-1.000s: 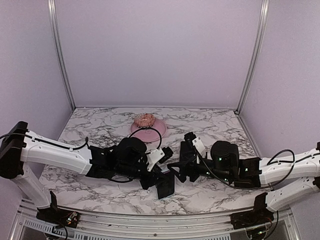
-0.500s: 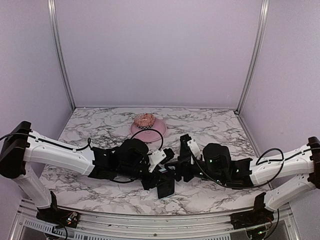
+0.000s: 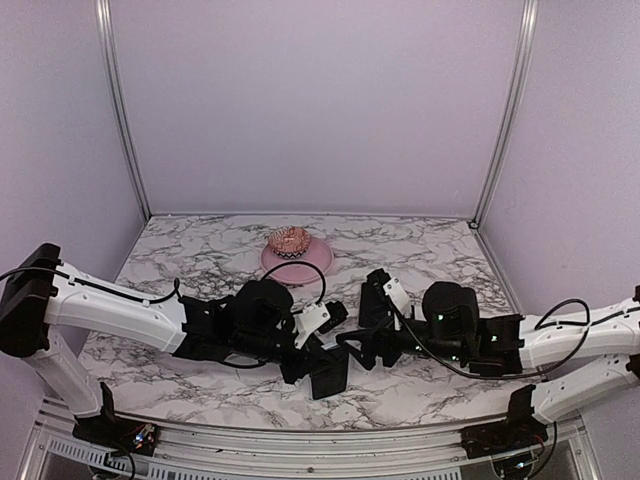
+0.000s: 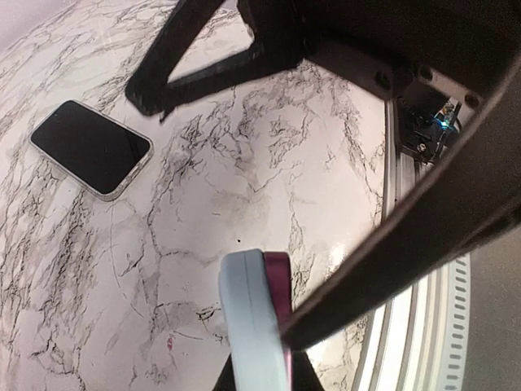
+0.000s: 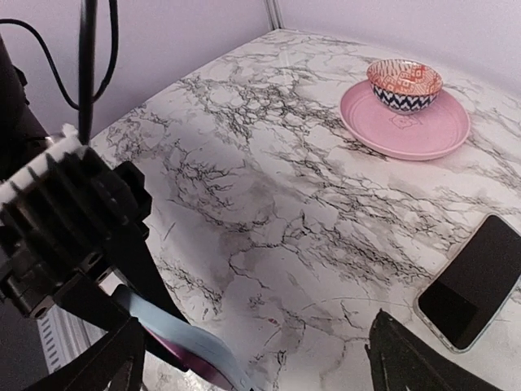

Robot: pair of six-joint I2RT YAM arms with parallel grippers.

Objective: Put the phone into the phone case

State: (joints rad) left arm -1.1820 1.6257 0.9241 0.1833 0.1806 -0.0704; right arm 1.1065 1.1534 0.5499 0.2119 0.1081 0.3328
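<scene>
Sitting on pink plate [image 5: 444, 134], patterned bowl [image 5: 404, 85], left fingers [image 4: 407, 244] clenched on grey-blue slab [image 4: 251, 318], right fingers [image 5: 400, 360] released

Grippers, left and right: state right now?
Left gripper: shut on the grey-blue slab.
Right gripper: open, holding nothing.

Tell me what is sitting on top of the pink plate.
A small orange-and-blue patterned bowl stands on the pink plate. The plate's surface beneath the bowl is covered, and the bowl's inside is mostly out of sight.
</scene>
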